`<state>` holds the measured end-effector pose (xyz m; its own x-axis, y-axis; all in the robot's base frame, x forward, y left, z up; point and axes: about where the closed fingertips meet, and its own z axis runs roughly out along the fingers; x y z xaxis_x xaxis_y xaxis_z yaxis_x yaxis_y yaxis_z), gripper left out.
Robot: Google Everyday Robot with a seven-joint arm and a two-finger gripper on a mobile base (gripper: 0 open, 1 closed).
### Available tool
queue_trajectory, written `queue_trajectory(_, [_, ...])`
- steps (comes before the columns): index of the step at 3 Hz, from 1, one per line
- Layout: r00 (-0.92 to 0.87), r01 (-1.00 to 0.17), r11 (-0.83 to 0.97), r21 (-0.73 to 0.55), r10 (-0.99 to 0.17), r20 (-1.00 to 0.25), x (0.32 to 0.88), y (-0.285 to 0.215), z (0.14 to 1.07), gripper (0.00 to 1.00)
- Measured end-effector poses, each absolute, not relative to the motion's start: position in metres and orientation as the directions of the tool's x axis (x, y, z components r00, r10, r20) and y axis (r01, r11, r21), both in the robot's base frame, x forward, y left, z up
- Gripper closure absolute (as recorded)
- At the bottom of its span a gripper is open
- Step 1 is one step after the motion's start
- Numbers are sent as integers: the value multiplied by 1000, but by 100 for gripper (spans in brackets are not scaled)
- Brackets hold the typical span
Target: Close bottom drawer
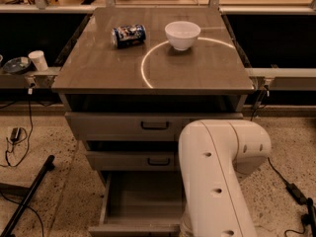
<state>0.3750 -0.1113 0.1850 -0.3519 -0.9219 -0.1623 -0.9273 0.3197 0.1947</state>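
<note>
Three drawers stack in the cabinet's front, and the bottom drawer (pixel 143 197) is the lowest of them, pulled well out toward the camera so its bare grey-brown tray lies open to view. Its front panel runs along the lower edge of the picture, partly cut off. The middle drawer (pixel 129 160) above it stands slightly out, with a small black bar handle, and the top drawer (pixel 118 126), the widest, also sits a little proud of the frame.

The robot's white arm (pixel 217 177) fills the lower right, crossing in front of the right ends of the middle and bottom drawers. The gripper is out of sight, somewhere beyond the arm's lower end at or past the bottom edge, so whether it is open, or holding anything, cannot be told.

On the cabinet top (pixel 98 68) a blue can (pixel 128 35) lies on its side, and a white bowl (pixel 182 34) stands upright just to its right; a bright arc of light (pixel 143 68) curves across the surface near the bowl. To the left, on a side ledge, stands a white cup (pixel 38 60). A black pole (pixel 27 196) slants across the speckled floor (pixel 54 181) at lower left.
</note>
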Motion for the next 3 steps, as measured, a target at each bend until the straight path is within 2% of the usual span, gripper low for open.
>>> queue_trajectory(2, [-352,-927,320,195,-922,-162,375,-111,185,96])
queue_trajectory(3, [-331,-934,297,198,-928,-173,376,-107,184,100])
